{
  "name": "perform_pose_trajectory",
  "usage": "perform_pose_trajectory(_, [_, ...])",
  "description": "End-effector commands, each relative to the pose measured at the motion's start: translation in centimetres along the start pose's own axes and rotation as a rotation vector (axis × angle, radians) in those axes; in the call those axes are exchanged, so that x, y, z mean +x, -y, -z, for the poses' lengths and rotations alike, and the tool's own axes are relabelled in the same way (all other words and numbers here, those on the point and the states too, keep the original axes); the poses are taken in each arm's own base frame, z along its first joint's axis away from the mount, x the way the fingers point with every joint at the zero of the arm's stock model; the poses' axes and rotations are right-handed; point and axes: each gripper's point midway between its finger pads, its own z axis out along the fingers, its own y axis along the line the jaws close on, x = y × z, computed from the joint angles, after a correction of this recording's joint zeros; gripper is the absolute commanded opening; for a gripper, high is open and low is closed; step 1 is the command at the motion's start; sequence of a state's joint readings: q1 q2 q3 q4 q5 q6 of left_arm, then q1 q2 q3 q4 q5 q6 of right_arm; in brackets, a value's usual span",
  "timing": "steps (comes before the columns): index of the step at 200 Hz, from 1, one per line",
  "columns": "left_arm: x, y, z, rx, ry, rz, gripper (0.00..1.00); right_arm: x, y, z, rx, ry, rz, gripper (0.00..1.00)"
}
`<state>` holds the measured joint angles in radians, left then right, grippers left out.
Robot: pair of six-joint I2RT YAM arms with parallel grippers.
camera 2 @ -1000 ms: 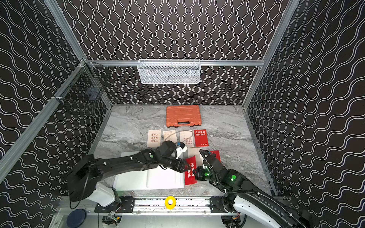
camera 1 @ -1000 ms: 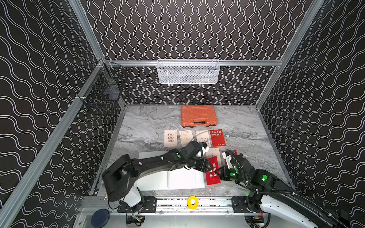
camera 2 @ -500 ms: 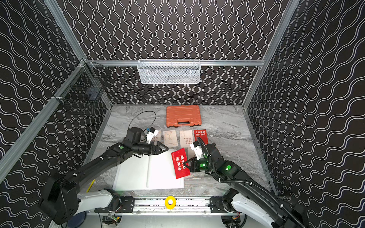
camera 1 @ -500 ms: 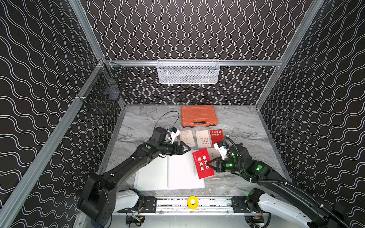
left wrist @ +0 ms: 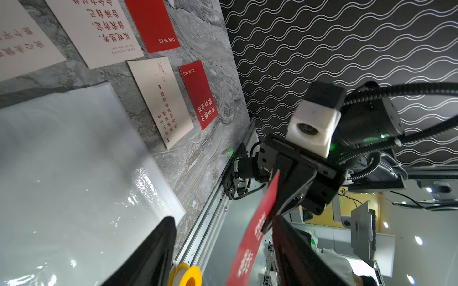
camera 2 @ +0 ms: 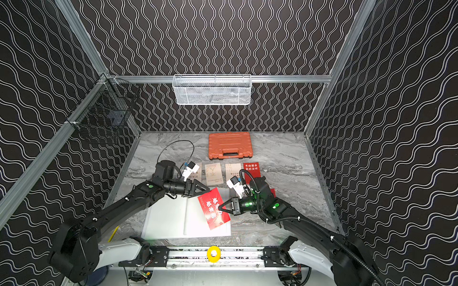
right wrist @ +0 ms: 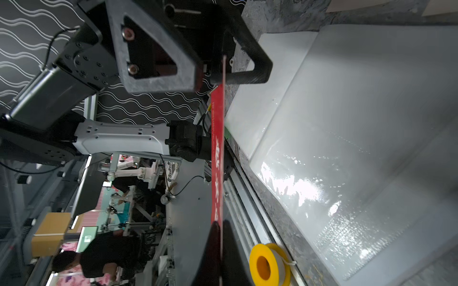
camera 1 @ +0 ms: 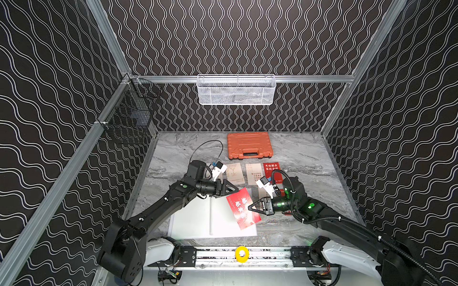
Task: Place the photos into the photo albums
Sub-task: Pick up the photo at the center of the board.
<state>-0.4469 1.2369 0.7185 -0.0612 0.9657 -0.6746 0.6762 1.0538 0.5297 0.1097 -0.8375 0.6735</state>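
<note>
1. In both top views a white photo album lies open and flat at the front of a grey marble table. An orange case sits at the back.
2. The right gripper is pinched tight on one long edge of a red photo. It holds the photo tilted over the album's right-hand page.
3. The left gripper meets the same photo at its far corner, with the jaws parted on either side of the corner and not clamped.
4. The right wrist view adds what the top views cannot show. The red photo appears edge-on as a thin line, raised clear of the page. It runs from the right gripper's closed tips into the gap between the left gripper's fingers.
5. In the left wrist view the photo lies along one left finger, and the other finger stands well apart from it.
6. Behind the album lies a row of photos: two cream ones, then a red one furthest right.
7. In a top view a further cream photo peeps out beneath the left wrist camera, mostly hidden.
8. Only the left wrist view shows plainly a cream card and a small red card. They lie side by side on the table just beside the album's edge. In the top views the right arm covers most of both.
</note>
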Motion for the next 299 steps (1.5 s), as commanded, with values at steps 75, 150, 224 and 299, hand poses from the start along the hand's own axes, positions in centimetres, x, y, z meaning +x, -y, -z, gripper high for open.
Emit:
perform_pose_trajectory(75, [2.0,1.7,-0.5,0.090,-0.076,-0.050,0.44,-1.6,-1.0,-1.0,-0.126,-0.054,0.033,0.00])
perform_pose_trajectory(150, [1.6,2.1,-0.7,0.114,-0.072,-0.047,0.11,-1.6,-0.5,-1.2,-0.137,-0.079,0.021,0.00])
perform_pose_trajectory(224, [1.2,1.5,-1.2,0.109,-0.052,-0.006,0.00,-2.3,-0.1,-1.0,-0.142,-0.055,-0.007,0.13])
perform_pose_trajectory(299, [-2.6,0.7,1.0,0.067,0.124,0.039,0.00,-3.2,2.9,1.1,-0.038,0.042,-0.088,0.61])
